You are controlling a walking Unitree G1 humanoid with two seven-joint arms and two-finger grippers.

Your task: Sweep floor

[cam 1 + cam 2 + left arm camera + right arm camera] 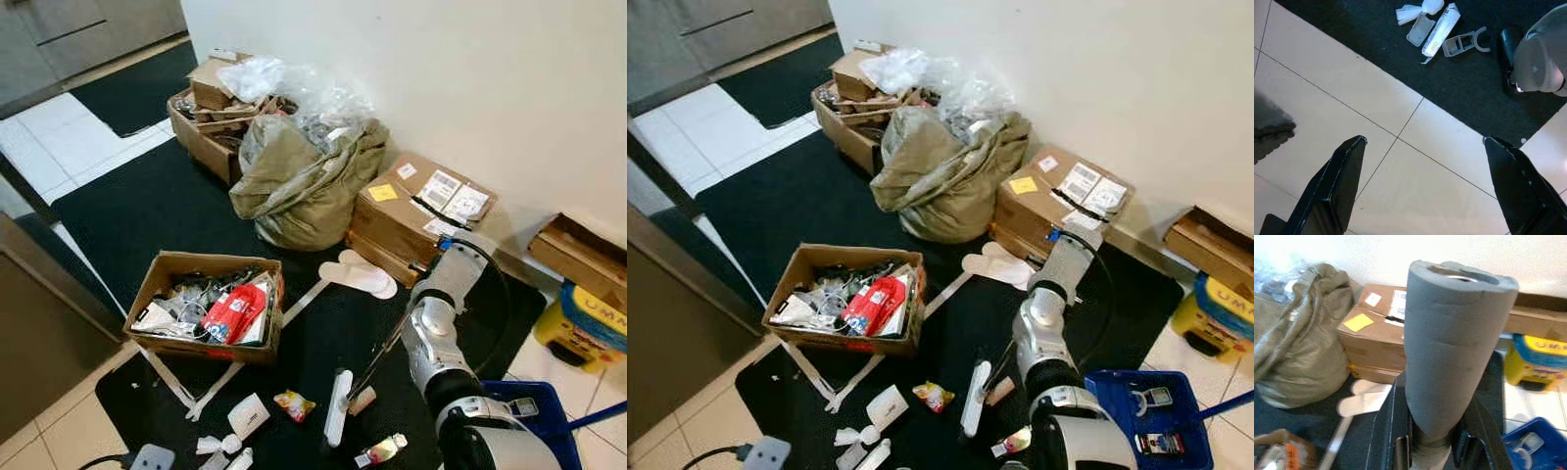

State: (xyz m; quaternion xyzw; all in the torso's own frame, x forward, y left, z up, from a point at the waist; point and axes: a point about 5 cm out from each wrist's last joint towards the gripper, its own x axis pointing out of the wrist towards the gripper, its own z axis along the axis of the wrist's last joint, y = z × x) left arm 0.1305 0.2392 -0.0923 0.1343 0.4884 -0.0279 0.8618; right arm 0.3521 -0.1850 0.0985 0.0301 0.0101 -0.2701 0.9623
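From the head views, the right arm reached forward over the black mat (176,211), a thin broom shaft (377,360) running down to the litter: a snack wrapper (294,404) and a white bottle (338,406) beside an open cardboard box (206,305). Short strokes toward one pile would likely serve best.

In the left wrist view, the left pincer (1425,188) hung wide apart over pale floor tiles (1342,103), holding nothing.

In the right wrist view, the right pincer (1437,435) was clamped around the grey foam broom handle (1452,338), which rose straight from between its fingers.
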